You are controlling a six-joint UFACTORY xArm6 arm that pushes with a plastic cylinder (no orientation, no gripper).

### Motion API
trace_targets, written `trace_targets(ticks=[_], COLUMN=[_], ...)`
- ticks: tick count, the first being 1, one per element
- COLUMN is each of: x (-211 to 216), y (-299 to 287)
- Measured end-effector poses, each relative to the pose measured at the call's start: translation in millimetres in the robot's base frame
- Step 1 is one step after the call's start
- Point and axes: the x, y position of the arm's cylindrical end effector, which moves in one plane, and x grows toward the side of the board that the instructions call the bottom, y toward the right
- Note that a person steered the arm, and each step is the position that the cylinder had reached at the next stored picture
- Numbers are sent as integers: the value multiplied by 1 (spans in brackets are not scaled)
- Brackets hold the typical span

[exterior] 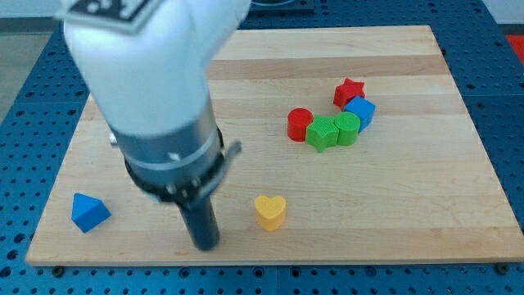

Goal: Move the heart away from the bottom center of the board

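A yellow heart [269, 211] lies near the bottom centre of the wooden board [409, 197]. My tip [205, 244] is at the end of a dark rod under a large white and grey arm body. It sits to the view's left of the heart, slightly lower, with a gap between them.
A blue triangle [88, 211] lies at the bottom left. At the right a cluster holds a red cylinder [300, 124], a green star [322, 133], a green cylinder-like block [347, 128], a blue block [360, 110] and a red star [350, 91].
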Motion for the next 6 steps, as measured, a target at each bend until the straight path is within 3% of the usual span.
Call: trace_targets(ticks=[1,2,5,6], x=[2,-20,-74,-119], y=[60,73,28,28])
